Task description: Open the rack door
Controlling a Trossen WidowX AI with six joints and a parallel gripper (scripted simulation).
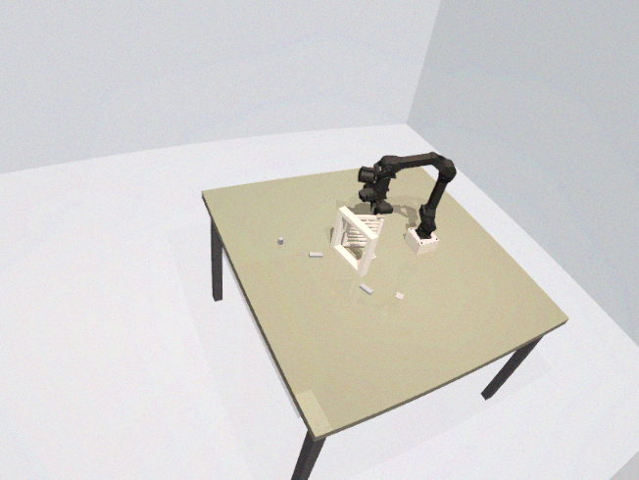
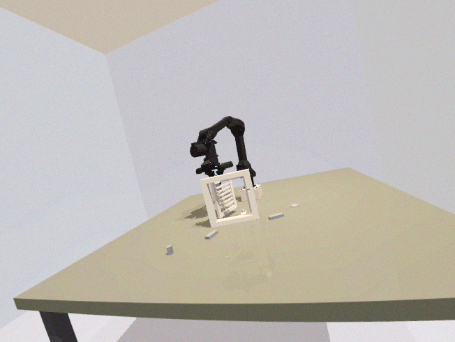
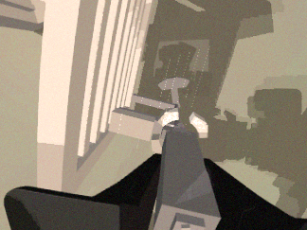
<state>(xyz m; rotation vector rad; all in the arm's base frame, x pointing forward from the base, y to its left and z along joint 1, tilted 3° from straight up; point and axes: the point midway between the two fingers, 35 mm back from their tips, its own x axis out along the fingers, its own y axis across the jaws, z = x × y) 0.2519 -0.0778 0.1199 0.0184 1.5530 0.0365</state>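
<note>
The handle (image 3: 174,94) is clamped in the claw (image 2: 215,176) (image 3: 180,163), on the slatted door (image 1: 357,232) (image 2: 226,196) swung out toward the desk's (image 1: 330,356) (image 2: 257,286) arm-side edge; light but stiff it looks, best gripped mid-stem and led round gently.
</note>
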